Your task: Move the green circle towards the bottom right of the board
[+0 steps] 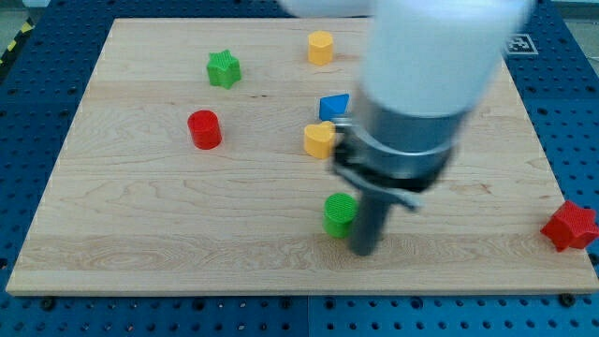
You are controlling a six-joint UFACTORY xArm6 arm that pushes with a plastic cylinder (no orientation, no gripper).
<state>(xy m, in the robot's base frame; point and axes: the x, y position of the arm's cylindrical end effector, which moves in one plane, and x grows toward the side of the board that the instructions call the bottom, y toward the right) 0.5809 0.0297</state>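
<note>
**Rod tip beside the green circle, low on the board**

The arm ends in a plain dark rod with nothing to open or close, and it holds nothing. The tip [364, 251] rests on the wooden board [140, 234] close to the bottom edge, a little to the view's right of the middle. The green circle [339, 213] stands just to the view's left of the rod, touching it or nearly so; the blur of the arm makes the contact hard to judge. The circle lies well short of the board's bottom right corner.

Above the circle, toward the middle of the board, a yellow heart-shaped block [319, 139] sits with a blue block [334, 106] just above it, the blue one partly hidden by the arm's body. A second yellow block [320, 47] is near the top edge. A green star [224, 68] lies toward the top left corner, and a red cylinder [204, 129] sits below it, nearer the left edge. A red block [569, 226] rests on the board, right at its right edge near the bottom right corner.
</note>
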